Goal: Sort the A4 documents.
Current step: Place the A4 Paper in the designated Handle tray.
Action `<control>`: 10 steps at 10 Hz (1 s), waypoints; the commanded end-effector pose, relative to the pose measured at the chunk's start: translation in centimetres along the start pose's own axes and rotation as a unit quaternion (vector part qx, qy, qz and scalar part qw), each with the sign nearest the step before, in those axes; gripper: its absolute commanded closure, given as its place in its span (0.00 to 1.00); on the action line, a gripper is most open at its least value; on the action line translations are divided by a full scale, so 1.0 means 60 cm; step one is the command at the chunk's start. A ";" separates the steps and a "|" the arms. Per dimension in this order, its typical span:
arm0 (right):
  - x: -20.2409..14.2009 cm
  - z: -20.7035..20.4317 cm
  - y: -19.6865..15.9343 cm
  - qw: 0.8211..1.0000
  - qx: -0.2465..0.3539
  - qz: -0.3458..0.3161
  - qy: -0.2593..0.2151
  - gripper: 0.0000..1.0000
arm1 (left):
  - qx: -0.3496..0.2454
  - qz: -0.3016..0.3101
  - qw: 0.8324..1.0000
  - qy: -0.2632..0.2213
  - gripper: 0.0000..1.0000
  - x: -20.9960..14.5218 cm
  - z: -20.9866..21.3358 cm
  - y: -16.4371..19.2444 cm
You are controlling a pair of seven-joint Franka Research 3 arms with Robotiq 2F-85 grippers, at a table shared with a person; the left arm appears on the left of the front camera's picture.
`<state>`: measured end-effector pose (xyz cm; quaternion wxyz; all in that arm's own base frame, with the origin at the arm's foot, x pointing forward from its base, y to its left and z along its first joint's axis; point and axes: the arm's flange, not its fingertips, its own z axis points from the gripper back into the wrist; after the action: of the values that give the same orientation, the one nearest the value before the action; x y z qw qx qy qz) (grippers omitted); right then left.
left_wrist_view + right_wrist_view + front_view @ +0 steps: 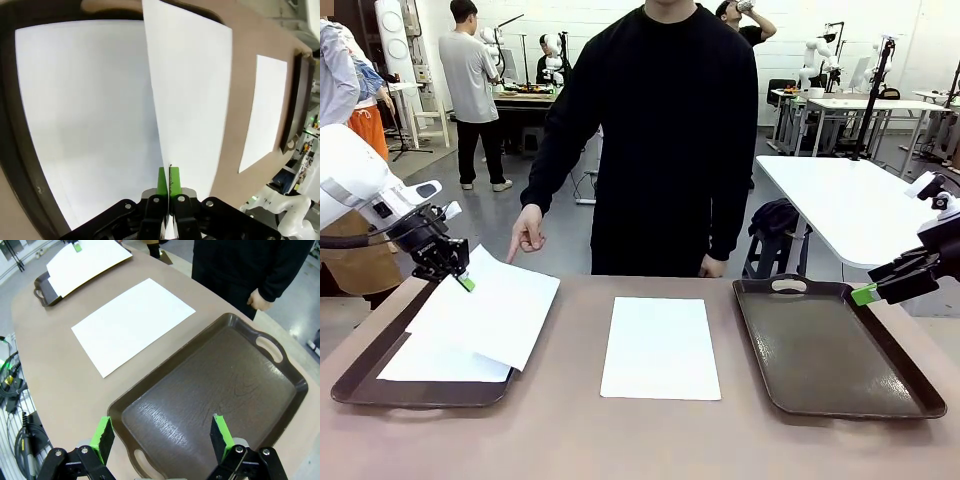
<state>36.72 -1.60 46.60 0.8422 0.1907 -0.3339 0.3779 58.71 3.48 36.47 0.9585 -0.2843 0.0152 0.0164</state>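
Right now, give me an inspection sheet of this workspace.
Surface: brown table carrying two dark brown handled trays, the left tray and the right tray.
Job's things: three A4 sheets. The held sheet is pinched at an edge over the left tray, the lower sheet lies flat in that tray, and the middle sheet lies on the table between the trays. The right tray holds no paper.
Clutter: nothing seen.
End effectors: left end effector shut on the held sheet; right end effector open over one end of the right tray.
Cables: bundle beyond the table edge.
Surroundings: person's hand points down near the left tray; white table behind.
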 end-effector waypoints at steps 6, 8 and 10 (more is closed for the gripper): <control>0.002 -0.006 -0.006 1.000 0.009 0.004 -0.012 0.00 | 0.002 0.056 0.998 0.012 0.99 0.011 0.010 0.047; 0.002 -0.006 -0.006 1.000 0.009 0.004 -0.012 0.00 | 0.002 0.037 0.999 0.031 0.99 0.024 0.009 0.035; 0.002 -0.006 -0.006 1.000 0.009 0.004 -0.012 0.00 | -0.010 0.019 0.998 0.057 0.99 0.035 0.015 0.040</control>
<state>36.72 -1.62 46.60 0.8423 0.1909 -0.3336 0.3778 59.62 5.26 35.62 0.9525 -0.2972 0.0567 0.0332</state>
